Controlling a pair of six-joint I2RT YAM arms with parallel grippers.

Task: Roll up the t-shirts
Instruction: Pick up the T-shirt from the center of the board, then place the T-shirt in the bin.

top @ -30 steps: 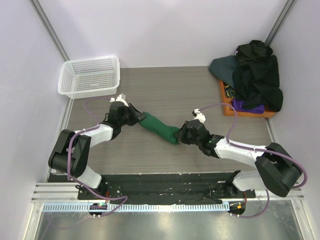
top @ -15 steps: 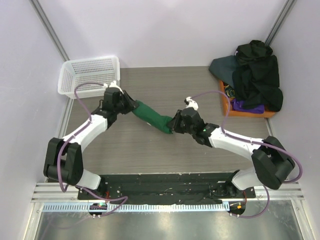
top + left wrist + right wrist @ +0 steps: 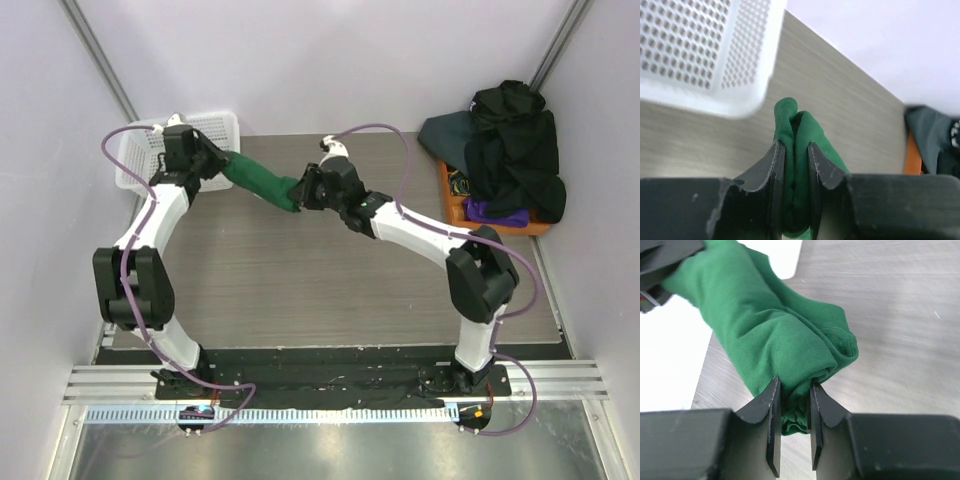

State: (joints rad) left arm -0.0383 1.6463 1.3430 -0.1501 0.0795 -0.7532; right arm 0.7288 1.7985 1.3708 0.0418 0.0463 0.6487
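The green t-shirt (image 3: 262,182) is already a tight roll, and it hangs in the air just beside the white mesh basket (image 3: 225,120), one end at the basket's rim and the other reaching out over the worktop (image 3: 330,290) away from it. The left tool (image 3: 222,163) has its jaws drawn narrow and pinching the end nearest the basket; its wrist view shows green cloth squeezed between both fingers, with the basket's corner just ahead. The right tool (image 3: 794,385) is likewise narrow and clamped on the end farther from the basket, biting into the folded hem where the layers of the roll meet. The rolling of this shirt looks done, and the step in hand is most likely carrying the finished roll to the basket. The next move would call for both arms to travel together until the whole roll sits over the basket's opening, keeping the span between them steady so the cloth neither sags nor gets pulled apart. Then they would lower it inside and let go at both ends at about the same time, so the roll does not spring loose. The right arm is stretched far toward the basket, so its reach may be the limit. Well apart from the basket, a pile of dark shirts (image 3: 510,140) on the orange tray (image 3: 455,212) is not yet rolled.
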